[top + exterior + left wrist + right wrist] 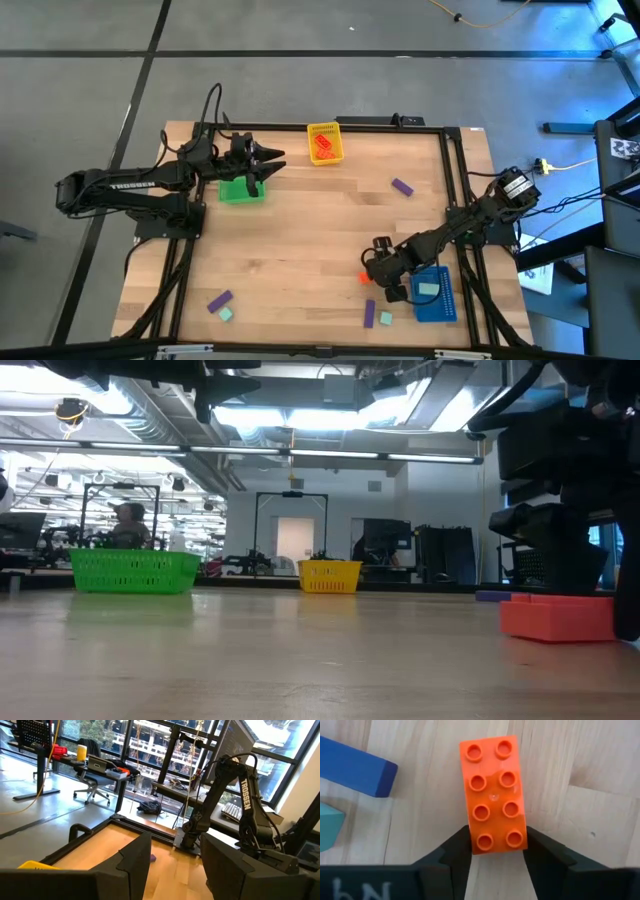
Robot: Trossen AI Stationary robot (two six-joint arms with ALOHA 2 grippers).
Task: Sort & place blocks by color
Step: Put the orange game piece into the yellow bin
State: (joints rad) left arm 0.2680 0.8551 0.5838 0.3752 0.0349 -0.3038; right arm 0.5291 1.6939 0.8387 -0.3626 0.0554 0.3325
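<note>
My right gripper (494,851) is low over the table's near right part, shut on an orange-red eight-stud block (493,795) (365,278) (557,616). My left gripper (175,870) (270,158) hangs open and empty above the green tray (240,190). More orange-red blocks lie in the yellow tray (325,143). A mint block (428,288) lies in the blue tray (445,305). Purple blocks (402,186) (220,300) (370,313) and mint blocks (226,314) (386,318) lie flat on the table. My right gripper pinches the orange-red block between its two fingers (460,847), at one end of the block's long sides (495,840). The fingers come from above, pointing down, and lie across the block. The block sits flat on the table, studs up.
The blue tray stands just right of my right gripper. A bluish-purple block (355,767) and a mint block (327,827) lie close beside the held block. The green tray (135,570) and yellow tray (330,575) stand toward the far edge. Bare wood fills the table's middle (310,240).
</note>
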